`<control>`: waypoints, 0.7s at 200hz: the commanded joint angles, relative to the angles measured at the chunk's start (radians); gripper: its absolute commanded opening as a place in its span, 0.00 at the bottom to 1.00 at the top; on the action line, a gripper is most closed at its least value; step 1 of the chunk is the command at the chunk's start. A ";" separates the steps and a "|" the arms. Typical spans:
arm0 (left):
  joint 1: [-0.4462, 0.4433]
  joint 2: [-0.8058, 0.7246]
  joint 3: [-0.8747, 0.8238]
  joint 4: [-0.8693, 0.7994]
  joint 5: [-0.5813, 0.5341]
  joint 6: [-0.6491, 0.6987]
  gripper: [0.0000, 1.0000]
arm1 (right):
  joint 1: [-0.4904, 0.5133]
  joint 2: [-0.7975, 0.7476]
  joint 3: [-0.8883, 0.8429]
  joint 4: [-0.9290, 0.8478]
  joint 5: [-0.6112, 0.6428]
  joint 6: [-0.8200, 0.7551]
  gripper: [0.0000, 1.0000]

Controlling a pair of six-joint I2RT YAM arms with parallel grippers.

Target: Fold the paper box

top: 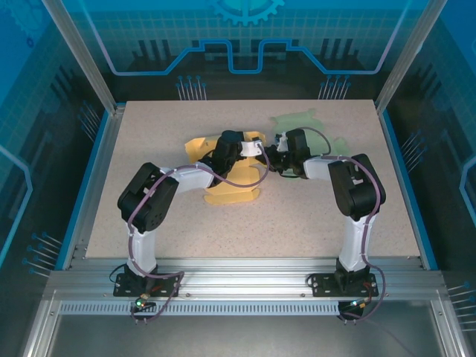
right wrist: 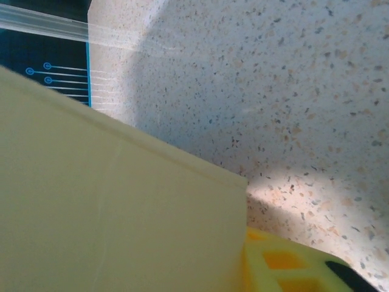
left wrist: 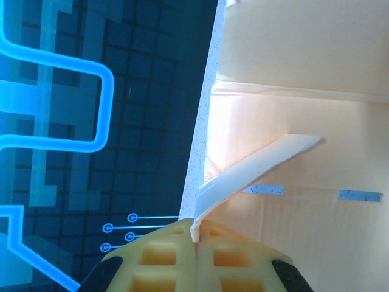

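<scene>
Two arms meet over the middle of the table (top: 223,238), where the yellow paper box (top: 232,195) lies partly flat, slightly left of centre. On the left wrist view the left gripper (left wrist: 196,236) has its jaws pressed together on the edge of a thin raised flap (left wrist: 261,161) of the box. Just right of it is the right gripper (top: 272,158). Its yellow finger (right wrist: 285,267) lies against a box panel (right wrist: 109,213), but I cannot tell whether its jaws are clamped. A green paper sheet (top: 297,119) lies flat just right of the box.

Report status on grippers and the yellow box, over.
Left gripper shut on flap of yellow paper box. Right gripper against a box panel, grip unclear. Green sheet lies beyond.
</scene>
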 commanded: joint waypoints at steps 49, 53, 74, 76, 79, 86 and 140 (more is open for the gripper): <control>-0.012 0.027 0.012 0.045 -0.012 -0.013 0.00 | 0.027 -0.002 -0.049 0.328 -0.005 0.166 0.54; -0.012 0.029 0.012 0.054 -0.014 -0.011 0.00 | 0.027 -0.006 -0.048 0.316 -0.004 0.158 0.56; -0.012 0.034 0.002 0.109 -0.018 0.014 0.00 | 0.017 -0.031 -0.047 0.229 -0.005 0.110 0.62; -0.011 0.035 0.000 0.117 -0.018 0.019 0.00 | 0.016 -0.032 -0.050 0.224 -0.007 0.106 0.62; -0.011 0.036 -0.003 0.132 -0.017 0.027 0.00 | 0.012 -0.038 -0.052 0.215 -0.009 0.099 0.63; -0.012 0.040 -0.010 0.167 -0.014 0.050 0.00 | 0.001 -0.050 -0.059 0.185 -0.009 0.081 0.64; -0.007 0.053 -0.028 0.272 0.037 0.116 0.00 | -0.123 -0.214 -0.173 -0.036 -0.014 -0.121 0.69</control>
